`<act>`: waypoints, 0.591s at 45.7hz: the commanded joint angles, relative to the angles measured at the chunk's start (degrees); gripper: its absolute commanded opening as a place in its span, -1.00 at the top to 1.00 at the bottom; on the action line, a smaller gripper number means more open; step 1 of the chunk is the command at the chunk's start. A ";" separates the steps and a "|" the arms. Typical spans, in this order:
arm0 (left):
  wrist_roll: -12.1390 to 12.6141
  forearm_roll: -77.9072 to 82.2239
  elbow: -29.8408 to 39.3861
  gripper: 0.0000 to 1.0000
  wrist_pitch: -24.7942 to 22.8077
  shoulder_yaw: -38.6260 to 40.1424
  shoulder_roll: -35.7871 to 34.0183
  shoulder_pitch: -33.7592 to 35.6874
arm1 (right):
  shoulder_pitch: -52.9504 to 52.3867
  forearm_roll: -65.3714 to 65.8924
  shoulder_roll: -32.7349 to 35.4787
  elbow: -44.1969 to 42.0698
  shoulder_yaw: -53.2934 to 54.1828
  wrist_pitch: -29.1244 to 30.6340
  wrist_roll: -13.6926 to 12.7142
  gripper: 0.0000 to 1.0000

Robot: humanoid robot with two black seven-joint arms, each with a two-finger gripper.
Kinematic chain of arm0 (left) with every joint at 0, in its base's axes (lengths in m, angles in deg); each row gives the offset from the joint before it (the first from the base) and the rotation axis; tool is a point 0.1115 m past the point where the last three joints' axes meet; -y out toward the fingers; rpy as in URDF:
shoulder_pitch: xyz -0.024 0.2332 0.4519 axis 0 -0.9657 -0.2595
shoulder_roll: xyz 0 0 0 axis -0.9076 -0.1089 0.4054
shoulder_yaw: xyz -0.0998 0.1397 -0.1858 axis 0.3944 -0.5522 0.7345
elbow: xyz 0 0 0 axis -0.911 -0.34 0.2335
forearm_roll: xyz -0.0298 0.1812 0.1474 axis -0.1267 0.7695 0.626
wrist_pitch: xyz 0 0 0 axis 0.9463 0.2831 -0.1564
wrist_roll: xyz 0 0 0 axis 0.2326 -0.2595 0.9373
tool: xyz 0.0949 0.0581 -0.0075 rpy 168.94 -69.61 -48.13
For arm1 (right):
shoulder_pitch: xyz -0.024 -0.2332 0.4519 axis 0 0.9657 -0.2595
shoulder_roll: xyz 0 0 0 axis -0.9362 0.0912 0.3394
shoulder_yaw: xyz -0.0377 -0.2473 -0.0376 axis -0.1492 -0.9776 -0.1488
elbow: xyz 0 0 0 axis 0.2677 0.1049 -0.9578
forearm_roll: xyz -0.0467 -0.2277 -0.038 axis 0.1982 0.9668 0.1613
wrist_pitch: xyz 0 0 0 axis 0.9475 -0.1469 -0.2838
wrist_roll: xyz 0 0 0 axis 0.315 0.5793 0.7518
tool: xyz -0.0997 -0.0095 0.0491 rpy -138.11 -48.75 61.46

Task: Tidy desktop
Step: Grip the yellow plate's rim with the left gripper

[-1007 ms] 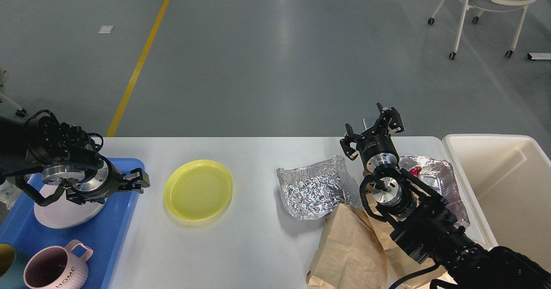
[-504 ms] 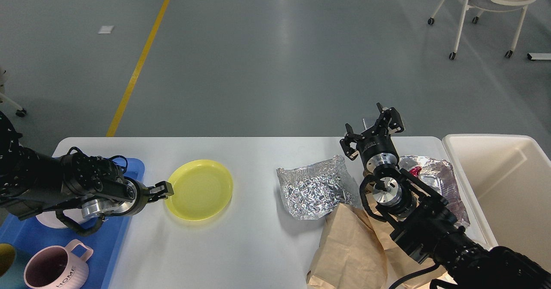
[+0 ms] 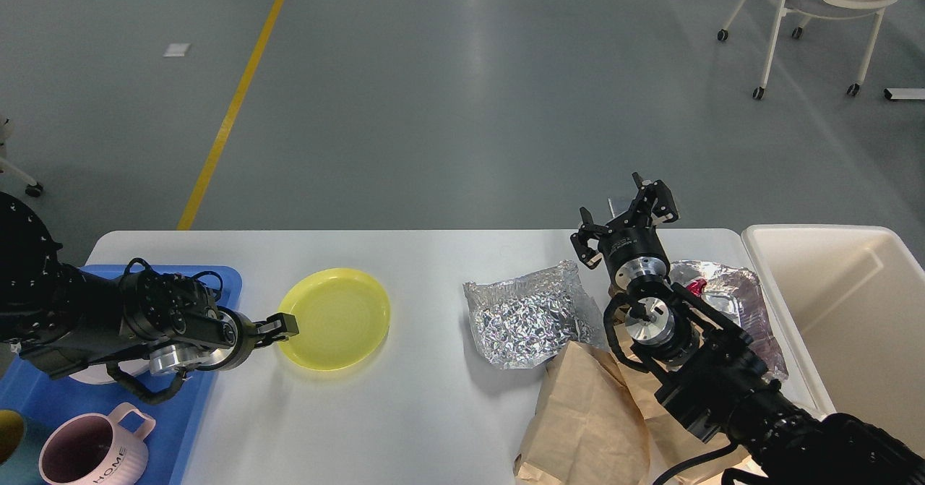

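The white desktop point(image 3: 433, 398) holds a yellow plate point(image 3: 336, 319) at centre left. My left gripper point(image 3: 282, 326) reaches in low from the left, and its fingertips are at the plate's left rim. The fingers look dark and close together, so I cannot tell whether they grip the rim. A crumpled silver foil bag point(image 3: 524, 319) lies right of centre, and a second foil bag point(image 3: 730, 293) lies behind my right arm. Brown paper bags point(image 3: 589, 420) lie at the front right. My right gripper point(image 3: 625, 210) is open and empty, held above the table's far edge.
A blue tray point(image 3: 195, 391) sits at the left edge with a pink "HOME" mug point(image 3: 94, 452), a teal cup point(image 3: 11, 434) and a white plate point(image 3: 90, 375) mostly hidden by my left arm. A cream-white bin point(image 3: 853, 311) stands at the right. A chair point(image 3: 816, 8) stands far back.
My left arm has swung from over the blue tray down and to the right, bringing its gripper to the yellow plate's left rim. The right arm has not moved.
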 commanded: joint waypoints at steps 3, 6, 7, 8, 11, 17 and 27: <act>-0.08 -0.08 -1.67 -0.84 0.20 0.69 0.27 -1.11 | 0.00 0.00 0.00 0.00 0.00 0.01 0.00 -1.00; 0.01 -0.17 -3.07 -0.77 0.38 1.57 1.15 -2.68 | 0.00 0.00 0.00 0.00 0.00 0.01 0.00 -1.00; 0.01 -0.43 -3.52 -0.75 0.46 1.57 1.24 -3.04 | 0.00 0.00 0.00 0.00 0.00 0.01 0.00 -1.00; 0.01 -0.60 -3.95 -0.73 0.55 1.57 1.41 -3.30 | 0.00 0.00 0.00 0.00 0.00 0.01 0.00 -1.00; 0.01 -1.57 -4.75 -0.64 0.73 1.66 2.20 -4.36 | 0.00 0.00 0.00 0.00 0.00 0.01 0.00 -1.00; 0.01 -3.77 -5.10 -0.41 1.61 1.66 3.09 -5.24 | 0.00 0.00 0.00 0.00 0.00 -0.08 0.00 -1.00; -0.08 -4.73 -5.19 -0.22 1.70 1.75 3.26 -5.86 | 0.00 0.00 0.00 0.00 0.00 0.01 0.00 -1.00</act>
